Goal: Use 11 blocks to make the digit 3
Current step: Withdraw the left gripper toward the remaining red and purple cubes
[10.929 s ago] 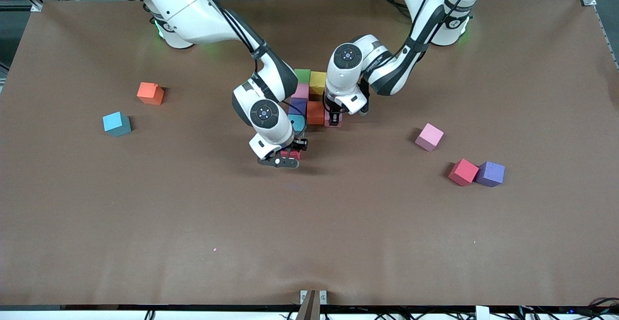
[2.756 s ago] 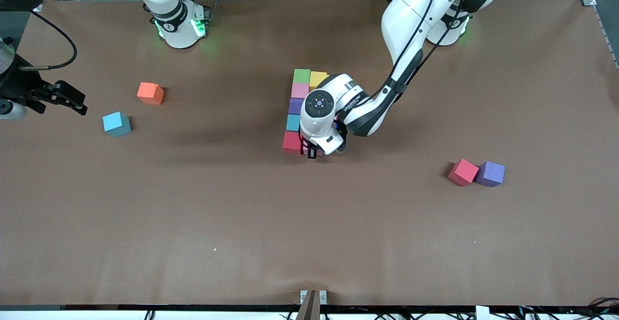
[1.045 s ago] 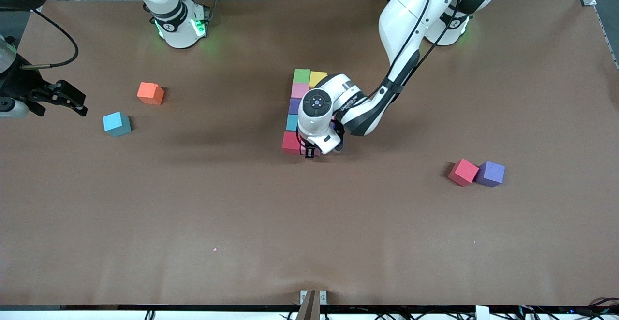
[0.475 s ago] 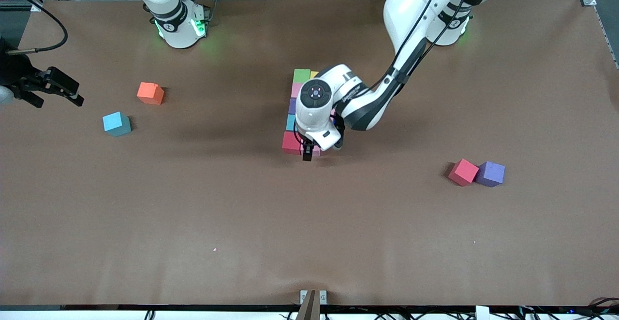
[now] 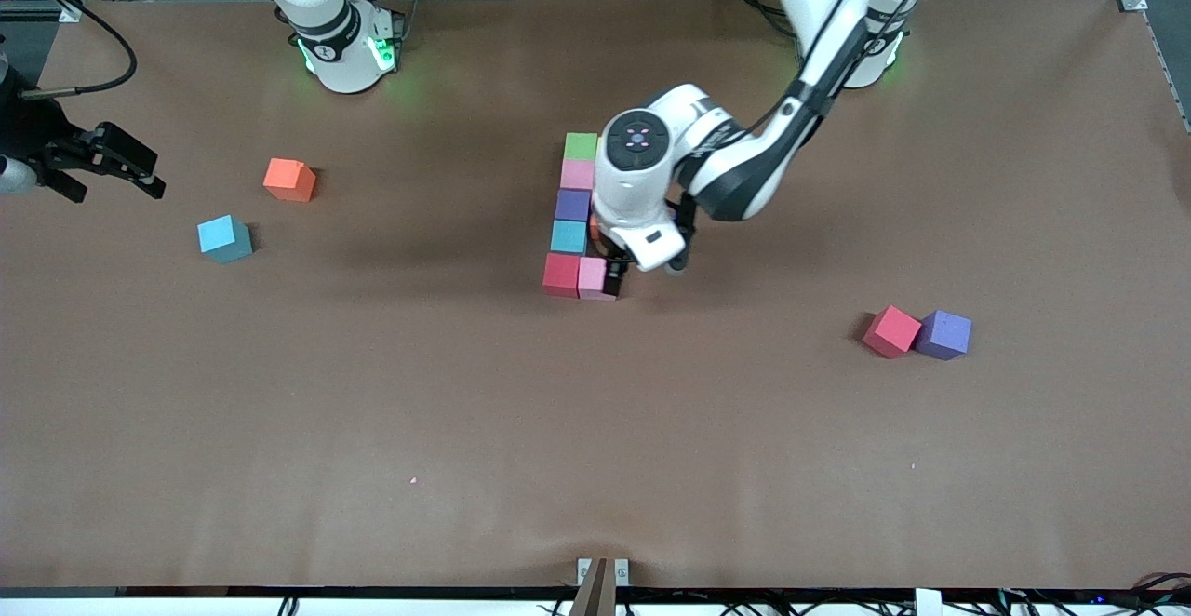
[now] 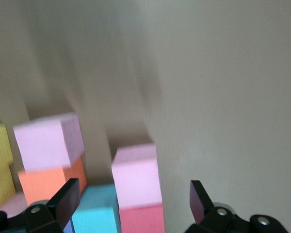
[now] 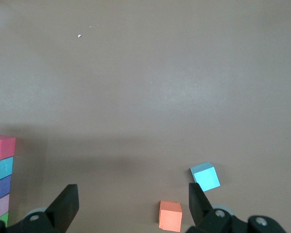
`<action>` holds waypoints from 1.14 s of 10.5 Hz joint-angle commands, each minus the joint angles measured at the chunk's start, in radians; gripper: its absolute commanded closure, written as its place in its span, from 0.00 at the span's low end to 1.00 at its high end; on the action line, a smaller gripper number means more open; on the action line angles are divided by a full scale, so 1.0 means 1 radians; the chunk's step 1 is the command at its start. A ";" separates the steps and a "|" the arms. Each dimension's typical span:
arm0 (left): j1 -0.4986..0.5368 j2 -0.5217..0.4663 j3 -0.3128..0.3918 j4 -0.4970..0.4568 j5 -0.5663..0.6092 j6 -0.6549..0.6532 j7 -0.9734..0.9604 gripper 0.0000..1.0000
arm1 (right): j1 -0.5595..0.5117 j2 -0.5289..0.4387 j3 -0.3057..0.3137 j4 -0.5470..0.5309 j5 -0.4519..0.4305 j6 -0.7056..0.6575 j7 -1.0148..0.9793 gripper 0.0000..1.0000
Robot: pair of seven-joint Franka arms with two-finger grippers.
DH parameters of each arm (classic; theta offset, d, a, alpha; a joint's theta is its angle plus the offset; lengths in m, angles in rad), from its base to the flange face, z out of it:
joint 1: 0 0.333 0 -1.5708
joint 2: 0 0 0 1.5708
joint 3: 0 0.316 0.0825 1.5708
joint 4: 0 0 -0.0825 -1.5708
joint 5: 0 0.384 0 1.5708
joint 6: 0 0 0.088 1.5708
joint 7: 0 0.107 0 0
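**Blocks: Handling Notes, Figure Partly Built**

Blocks form a partial digit 3 at mid-table. Landmark: the red corner block [image 5: 561, 274], the column's end nearest the front camera. From it the column runs away from the camera: cyan [image 5: 568, 236], purple [image 5: 573, 205], pink [image 5: 578, 174], green [image 5: 582, 146]. A second pink block [image 5: 593, 278] touches the landmark on the side toward the left arm's end, starting a bar.

Loose blocks, relative to the landmark:
- red [image 5: 891, 331] and purple [image 5: 943, 334], touching each other, well apart toward the left arm's end;
- orange [image 5: 288, 180] and cyan [image 5: 224, 238], well apart toward the right arm's end.

The left gripper [image 5: 616, 274] hangs just beside the second pink block, fingers spread, holding nothing. The right gripper [image 5: 100, 162] waits at the right arm's end, fingers spread and empty.

Handling, as judged: the cubes look light, matte and rigid, so slip is unlikely. Grasp across two opposite flat faces, centred, jaws square to the sides.
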 commanded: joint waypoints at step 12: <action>0.629 -0.336 -0.057 -0.578 0.023 0.006 0.684 0.00 | -0.015 -0.013 0.006 -0.008 -0.011 -0.005 -0.028 0.00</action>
